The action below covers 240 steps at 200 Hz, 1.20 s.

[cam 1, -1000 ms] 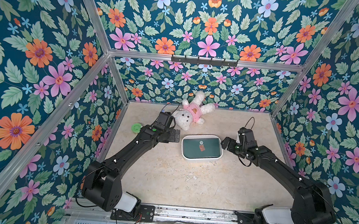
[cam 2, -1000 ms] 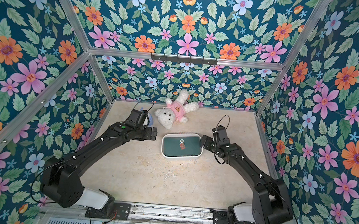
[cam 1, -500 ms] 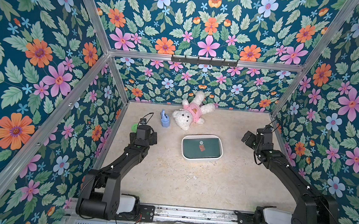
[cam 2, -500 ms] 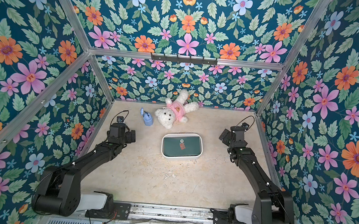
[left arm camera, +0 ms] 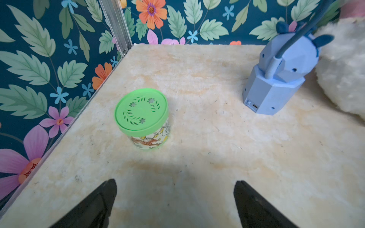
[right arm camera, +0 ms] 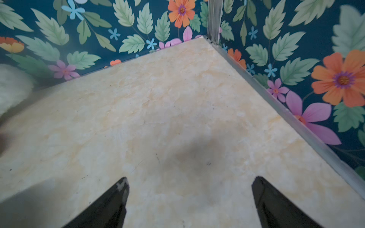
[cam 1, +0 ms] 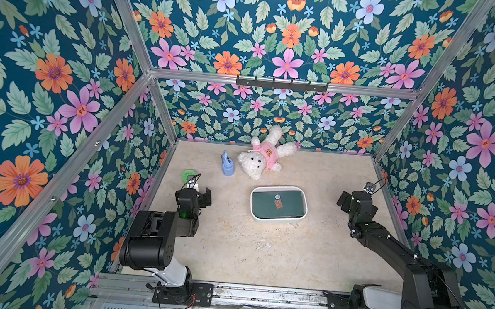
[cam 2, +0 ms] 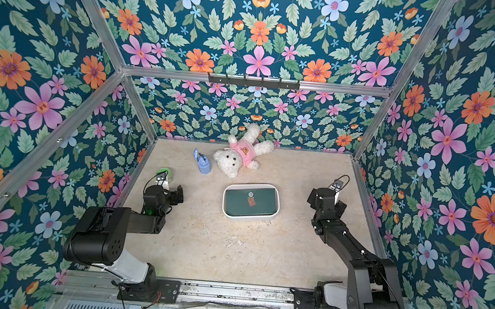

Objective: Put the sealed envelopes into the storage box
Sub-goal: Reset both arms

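As counted on the desk:
storage box: one
dark green envelope: one, inside
left end effector: spread wide, empty
right end effector: spread wide, empty

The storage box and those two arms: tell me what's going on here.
Nothing is being handled. The storage box sits mid-table with a dark green envelope lying flat inside. The left gripper and right gripper are both open and empty, off to either side of the box. No loose envelopes show on the table.
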Each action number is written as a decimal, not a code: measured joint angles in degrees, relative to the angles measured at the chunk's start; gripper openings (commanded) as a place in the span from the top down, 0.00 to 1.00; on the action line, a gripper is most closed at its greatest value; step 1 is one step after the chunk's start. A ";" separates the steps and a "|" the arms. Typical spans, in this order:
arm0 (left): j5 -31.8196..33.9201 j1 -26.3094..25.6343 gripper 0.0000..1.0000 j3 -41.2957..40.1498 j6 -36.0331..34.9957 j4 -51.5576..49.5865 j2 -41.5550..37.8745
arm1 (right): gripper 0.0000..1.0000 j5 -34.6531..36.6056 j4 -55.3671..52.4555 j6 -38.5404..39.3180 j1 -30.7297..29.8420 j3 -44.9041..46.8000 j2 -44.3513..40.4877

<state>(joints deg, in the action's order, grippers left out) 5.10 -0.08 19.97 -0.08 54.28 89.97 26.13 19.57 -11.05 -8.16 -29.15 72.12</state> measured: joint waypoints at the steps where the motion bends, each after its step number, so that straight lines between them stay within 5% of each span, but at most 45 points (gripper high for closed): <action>1: -0.26 0.00 0.01 -0.33 -0.02 0.90 0.20 | 0.01 0.11 0.59 0.17 0.17 0.44 -0.17; 58: -3.43 -0.04 0.01 -2.80 0.00 10.49 1.57 | 0.01 2.10 23.43 3.82 3.85 13.05 1.49; 114: -3.69 -0.09 0.01 -2.80 0.00 11.50 1.53 | 0.01 -3.98 50.25 7.43 5.68 21.79 10.54; 240: -3.69 -0.09 0.01 -2.80 0.00 11.72 1.53 | 0.01 -3.91 58.14 6.99 5.81 22.56 11.32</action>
<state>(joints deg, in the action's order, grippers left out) 1.41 -0.16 17.17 -0.08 66.00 91.50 22.22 77.71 -4.05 -2.35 -6.59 83.44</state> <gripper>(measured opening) 0.994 0.993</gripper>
